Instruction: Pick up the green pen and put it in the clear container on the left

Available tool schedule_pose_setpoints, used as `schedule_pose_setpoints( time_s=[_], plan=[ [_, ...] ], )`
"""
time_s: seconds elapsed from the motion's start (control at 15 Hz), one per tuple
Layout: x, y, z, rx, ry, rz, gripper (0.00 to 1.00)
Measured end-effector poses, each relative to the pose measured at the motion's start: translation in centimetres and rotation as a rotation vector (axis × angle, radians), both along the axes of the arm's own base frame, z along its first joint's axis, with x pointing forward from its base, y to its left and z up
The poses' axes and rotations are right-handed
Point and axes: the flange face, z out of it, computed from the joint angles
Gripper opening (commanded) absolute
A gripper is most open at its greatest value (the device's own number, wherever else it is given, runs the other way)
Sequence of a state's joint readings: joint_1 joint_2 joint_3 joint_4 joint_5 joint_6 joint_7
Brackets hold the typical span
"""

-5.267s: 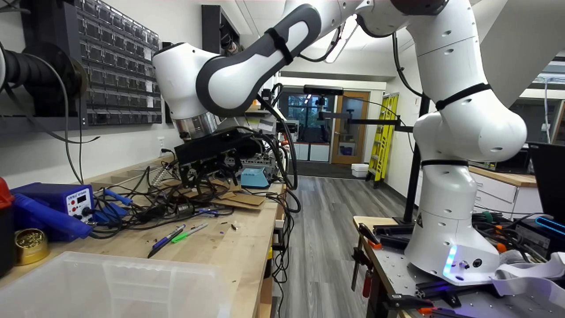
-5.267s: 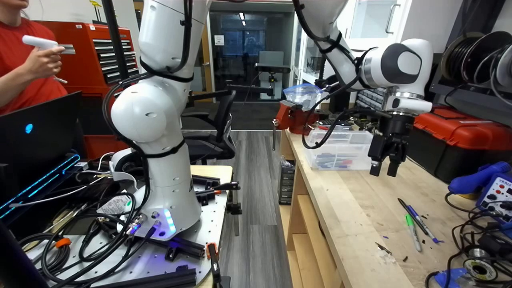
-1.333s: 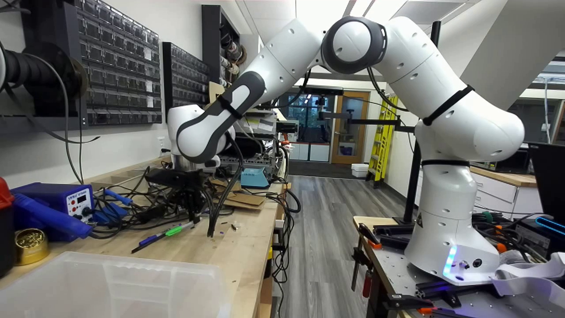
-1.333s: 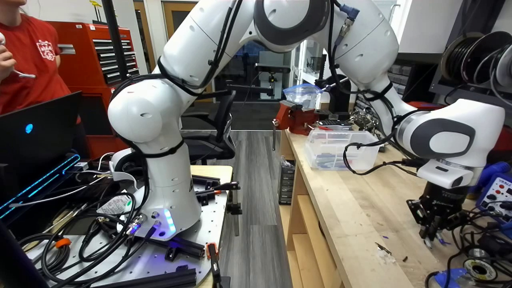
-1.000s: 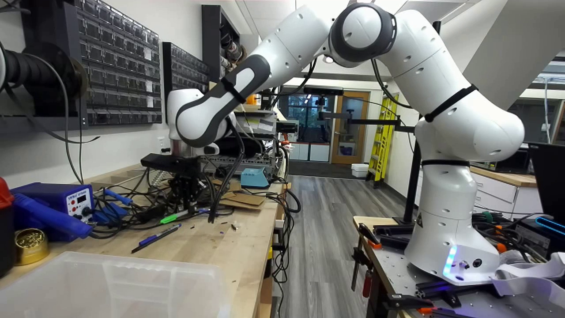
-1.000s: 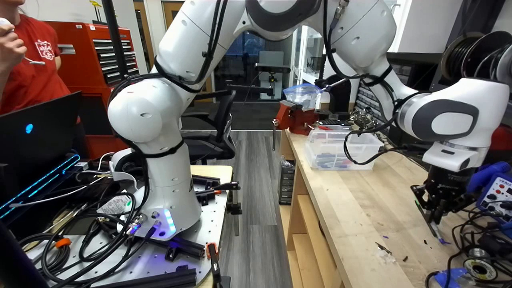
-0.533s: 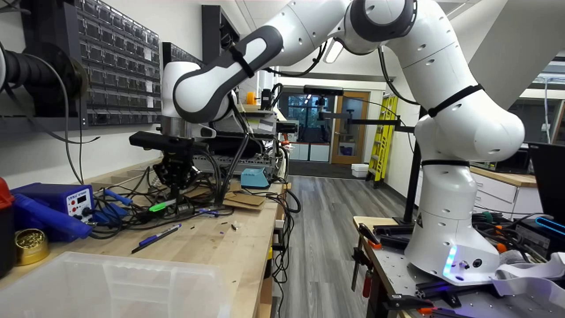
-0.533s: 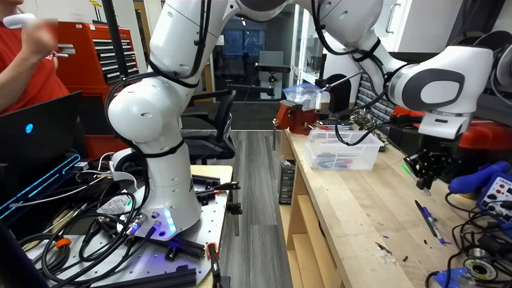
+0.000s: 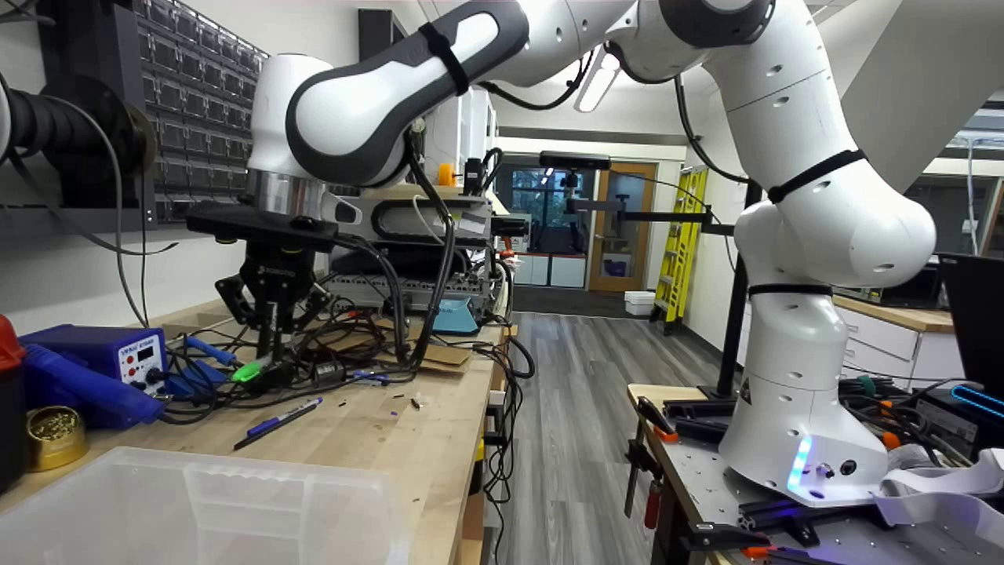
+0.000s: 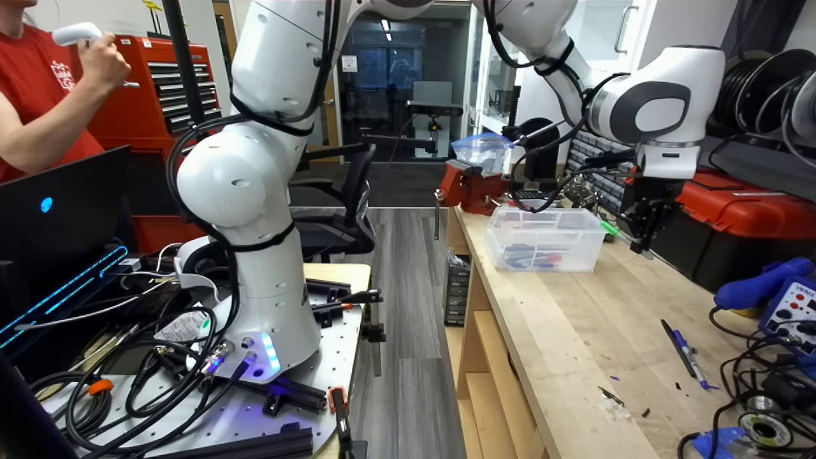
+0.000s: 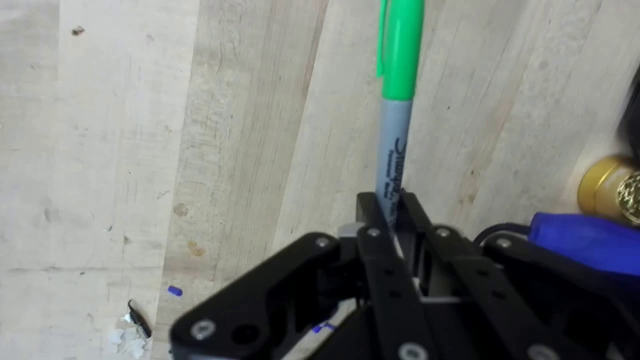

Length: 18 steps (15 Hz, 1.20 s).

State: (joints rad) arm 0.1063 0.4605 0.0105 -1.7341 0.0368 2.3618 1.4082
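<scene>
Gripper (image 11: 389, 206): pinches the green pen (image 11: 397, 107), its fingers (image 11: 366, 209) pressed in on the grey barrel (image 11: 392, 145) from both sides.
Green pen: held above the surface (image 10: 593, 344); in an exterior view its cap (image 10: 610, 227) appears just beside the container (image 10: 570, 242), touching or apart I cannot tell.
Arm pose: the arm (image 9: 541, 47) stands up from its base (image 9: 773, 447), arched over the floor (image 9: 596, 439) and bent at the wrist, so the gripper points down.
Container: stands on the surface in both exterior views; in an exterior view pens (image 10: 528, 257) show through its wall.
Blue pen (image 10: 692, 362): lies on the surface, well apart from the gripper, a dark slim item (image 10: 674, 341) alongside.
Wrist view alone: black lettering (image 11: 398, 155) on the green pen's barrel.
Background: a ladder (image 9: 682, 251) shows beyond the arm only in an exterior view; only in an exterior view a person (image 10: 35, 83) in red holds up a white device (image 10: 75, 33).
</scene>
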Motion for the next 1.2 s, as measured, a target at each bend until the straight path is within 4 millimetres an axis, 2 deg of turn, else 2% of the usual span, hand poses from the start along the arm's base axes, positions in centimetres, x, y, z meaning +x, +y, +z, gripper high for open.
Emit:
schedule_pose_setpoints(
  time_s=[0.4, 1.2],
  plan=[
    [-0.5, 5.6, 1.0, -0.005, -0.06, 0.258, 0.03],
    [-2.3, 13.8, 1.8, 0.047, -0.152, 0.723, 0.03]
  ],
)
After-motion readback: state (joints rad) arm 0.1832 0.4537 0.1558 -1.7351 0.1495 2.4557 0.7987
